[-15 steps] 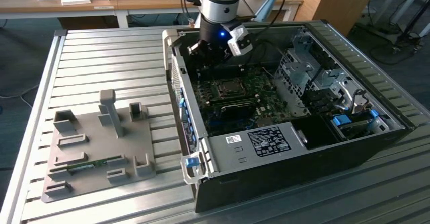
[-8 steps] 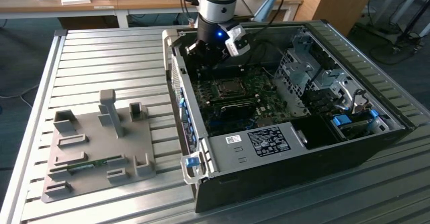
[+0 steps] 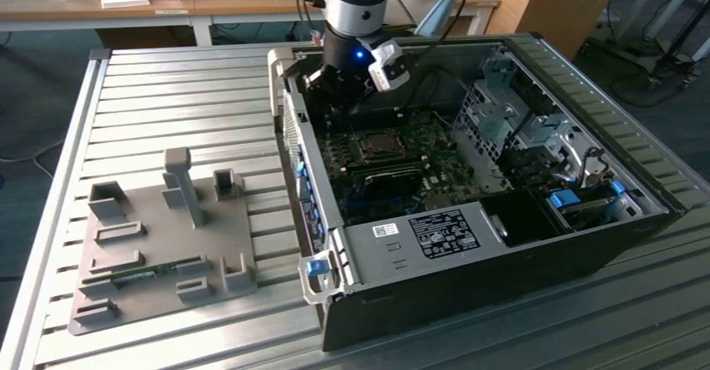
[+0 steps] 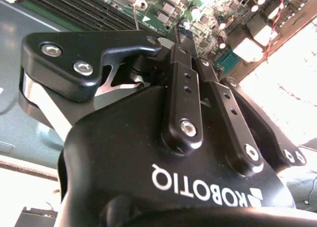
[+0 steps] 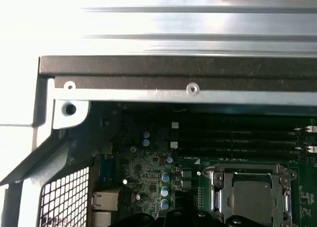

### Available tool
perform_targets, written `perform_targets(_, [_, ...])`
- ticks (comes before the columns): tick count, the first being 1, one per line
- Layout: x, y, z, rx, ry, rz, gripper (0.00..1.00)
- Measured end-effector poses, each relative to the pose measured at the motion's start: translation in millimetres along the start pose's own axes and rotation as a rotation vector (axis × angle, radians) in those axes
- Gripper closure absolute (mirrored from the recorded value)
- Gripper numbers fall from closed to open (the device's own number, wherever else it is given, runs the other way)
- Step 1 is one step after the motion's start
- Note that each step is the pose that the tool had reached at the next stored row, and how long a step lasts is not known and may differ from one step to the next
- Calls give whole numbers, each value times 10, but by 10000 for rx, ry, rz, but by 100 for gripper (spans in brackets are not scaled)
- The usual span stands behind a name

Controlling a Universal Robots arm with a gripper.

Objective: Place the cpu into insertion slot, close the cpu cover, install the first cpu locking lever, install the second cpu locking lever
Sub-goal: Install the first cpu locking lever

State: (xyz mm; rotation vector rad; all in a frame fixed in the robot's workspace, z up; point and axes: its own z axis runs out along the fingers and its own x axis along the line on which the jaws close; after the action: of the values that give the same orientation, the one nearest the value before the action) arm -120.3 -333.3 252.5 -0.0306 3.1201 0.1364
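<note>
Grey slatted table carries a jig and, on the exterior view's right, an open case. Inside, past the labelled box, the cpu lies in its socket on the board, with the cover flat around it. Beyond the socket the gripper hangs over the board, its fingers pressed together. Farthest stands a wooden desk.

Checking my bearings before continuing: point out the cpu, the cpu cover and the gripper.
cpu point(image 5: 253, 196): first wrist view, middle of its top.
cpu cover point(image 5: 246, 168): first wrist view, a frame bar.
gripper point(image 4: 182, 36): second wrist view, its tip.
</note>
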Motion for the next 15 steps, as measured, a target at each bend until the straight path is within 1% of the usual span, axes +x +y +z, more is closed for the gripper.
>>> perform_targets(7, [1,14,2,-3,0,1,89])
perform_targets(15, [3,117,12,-8,-1,1,89])
